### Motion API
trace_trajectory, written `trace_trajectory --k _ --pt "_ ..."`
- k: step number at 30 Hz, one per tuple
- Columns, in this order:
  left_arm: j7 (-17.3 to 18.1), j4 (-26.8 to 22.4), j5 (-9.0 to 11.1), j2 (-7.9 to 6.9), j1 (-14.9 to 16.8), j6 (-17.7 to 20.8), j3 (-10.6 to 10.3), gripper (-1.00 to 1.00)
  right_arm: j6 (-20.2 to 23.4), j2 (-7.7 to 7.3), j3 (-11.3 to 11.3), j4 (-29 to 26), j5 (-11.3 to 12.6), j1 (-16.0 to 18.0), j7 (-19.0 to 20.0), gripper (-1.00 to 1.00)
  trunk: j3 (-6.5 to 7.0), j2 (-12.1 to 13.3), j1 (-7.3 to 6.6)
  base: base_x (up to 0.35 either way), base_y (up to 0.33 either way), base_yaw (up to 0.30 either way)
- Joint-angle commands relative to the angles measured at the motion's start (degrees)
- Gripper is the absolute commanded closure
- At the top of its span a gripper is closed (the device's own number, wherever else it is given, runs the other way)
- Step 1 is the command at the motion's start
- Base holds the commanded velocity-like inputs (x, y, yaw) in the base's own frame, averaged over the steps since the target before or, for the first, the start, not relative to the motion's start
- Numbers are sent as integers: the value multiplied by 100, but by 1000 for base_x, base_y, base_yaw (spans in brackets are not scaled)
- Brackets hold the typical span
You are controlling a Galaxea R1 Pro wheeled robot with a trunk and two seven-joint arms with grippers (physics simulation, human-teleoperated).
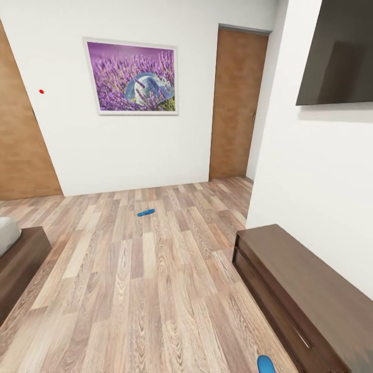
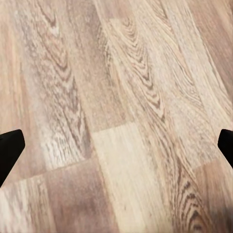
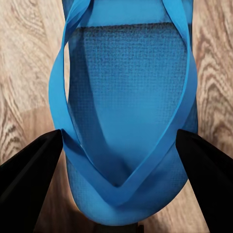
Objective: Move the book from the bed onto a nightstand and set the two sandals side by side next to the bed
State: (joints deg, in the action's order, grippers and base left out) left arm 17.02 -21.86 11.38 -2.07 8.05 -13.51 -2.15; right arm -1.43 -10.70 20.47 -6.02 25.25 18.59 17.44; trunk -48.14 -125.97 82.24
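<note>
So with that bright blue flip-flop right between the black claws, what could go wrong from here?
1. The right gripper has its fingers apart on either side of the bright blue flip-flop. Whether it grips is unclear; closing on the thin straps alone might let the sandal slip.
2. The second blue sandal lies far off on the wood-plank floor, so pairing them needs a further trip.
3. The long dark-brown wooden bench stands close by and could get bumped.

Matt wood-grain planks on the floor (image 1: 155,269). Dark brown wood, faintly sheened, on the bench (image 1: 305,290). Finely textured, rubbery-looking blue sole on the sandal (image 3: 128,97) (straps smoother). Plain matt white on the wall (image 1: 129,150).
</note>
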Motion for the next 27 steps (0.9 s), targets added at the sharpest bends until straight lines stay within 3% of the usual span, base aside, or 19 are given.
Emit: trace_trajectory --k 1,12,27 --pt "21 6 59 -4 4 -12 -22 -100 -15 -3 46 6 58 4 17 100 -15 -2 -1 0 0 0" --pt "21 6 60 -4 4 -12 -22 -100 -15 4 50 4 56 4 15 100 -108 -2 -1 0 0 0" --pt "21 6 58 -4 4 -12 -22 -100 -15 6 48 8 55 4 13 100 -121 -2 -1 0 0 0"
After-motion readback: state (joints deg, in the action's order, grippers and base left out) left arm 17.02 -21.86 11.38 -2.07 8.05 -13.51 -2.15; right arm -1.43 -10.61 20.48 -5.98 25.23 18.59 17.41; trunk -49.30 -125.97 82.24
